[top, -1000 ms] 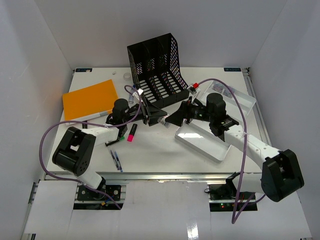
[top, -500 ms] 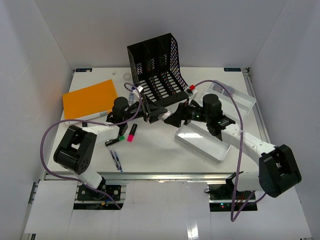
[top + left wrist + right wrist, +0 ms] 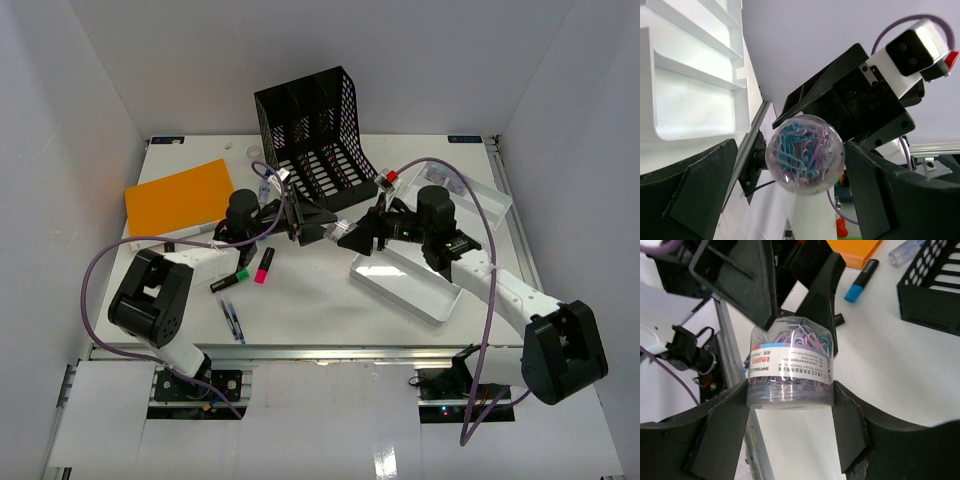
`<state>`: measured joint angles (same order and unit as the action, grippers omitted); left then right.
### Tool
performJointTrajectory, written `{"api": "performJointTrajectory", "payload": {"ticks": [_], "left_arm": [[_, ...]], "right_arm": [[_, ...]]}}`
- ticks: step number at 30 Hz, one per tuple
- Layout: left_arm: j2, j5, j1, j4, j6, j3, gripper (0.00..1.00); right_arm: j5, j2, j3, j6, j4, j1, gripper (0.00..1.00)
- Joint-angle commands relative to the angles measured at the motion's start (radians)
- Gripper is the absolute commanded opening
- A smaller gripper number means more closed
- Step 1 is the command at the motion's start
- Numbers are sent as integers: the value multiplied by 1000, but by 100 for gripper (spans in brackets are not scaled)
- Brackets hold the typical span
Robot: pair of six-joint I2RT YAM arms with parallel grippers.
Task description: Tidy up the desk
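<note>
A clear jar of coloured paper clips (image 3: 790, 367) is held above the white desk (image 3: 300, 300), near its middle. My right gripper (image 3: 790, 395) is shut on the jar's base, one finger on each side. In the top view the right gripper (image 3: 352, 237) faces my left gripper (image 3: 318, 228), with the jar (image 3: 341, 229) between them. In the left wrist view the jar's round end (image 3: 805, 155) sits between my left gripper's (image 3: 791, 150) spread fingers; there is a gap on the left side, so it is open.
A black mesh file organizer (image 3: 315, 140) stands behind the grippers. An orange notebook (image 3: 178, 197) lies at the left. A white tray (image 3: 405, 285) lies under the right arm, with a clear tray (image 3: 470, 195) behind it. A pink highlighter (image 3: 264, 266), a green marker (image 3: 230, 281) and blue pens (image 3: 233, 322) lie at the front left.
My right gripper has closed on the jar. The left gripper has barely moved.
</note>
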<state>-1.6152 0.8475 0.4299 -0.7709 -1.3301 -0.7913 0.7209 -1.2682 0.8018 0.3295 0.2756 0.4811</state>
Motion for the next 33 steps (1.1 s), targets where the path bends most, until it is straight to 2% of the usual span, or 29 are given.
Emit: {"api": "performJointTrajectory", "payload": {"ticks": [1, 3, 5, 7, 9, 12, 15, 18, 23, 27, 33], "left_arm": [[101, -35, -71, 298, 260, -106, 98], [158, -100, -110, 503, 437, -164, 98], [211, -218, -131, 643, 572, -207, 98], [251, -320, -138, 838, 769, -258, 98], [314, -429, -140, 915, 868, -246, 98], [408, -524, -143, 933, 1005, -173, 98], [477, -594, -141, 918, 1056, -95, 98], [550, -606, -142, 850, 1075, 9, 98], [592, -653, -142, 896, 1114, 26, 98], [621, -667, -140, 895, 1122, 41, 98], [635, -687, -141, 900, 1136, 44, 98]], "right_arm": [[81, 84, 40, -272, -194, -111, 16], [58, 81, 73, -407, -366, -189, 14], [-5, 64, 111, -552, -468, -284, 13], [-114, 44, 140, -655, -578, -402, 13], [-219, -1, 167, -782, -614, -478, 13], [-340, -81, 249, -908, -641, -623, 13], [-417, -192, 375, -963, -673, -689, 13], [-512, -350, 524, -1015, -698, -715, 14], [-566, -527, 731, -1023, -699, -717, 16], [-540, -659, 836, -1017, -722, -716, 19], [-557, -750, 900, -1035, -717, -717, 23]]}}
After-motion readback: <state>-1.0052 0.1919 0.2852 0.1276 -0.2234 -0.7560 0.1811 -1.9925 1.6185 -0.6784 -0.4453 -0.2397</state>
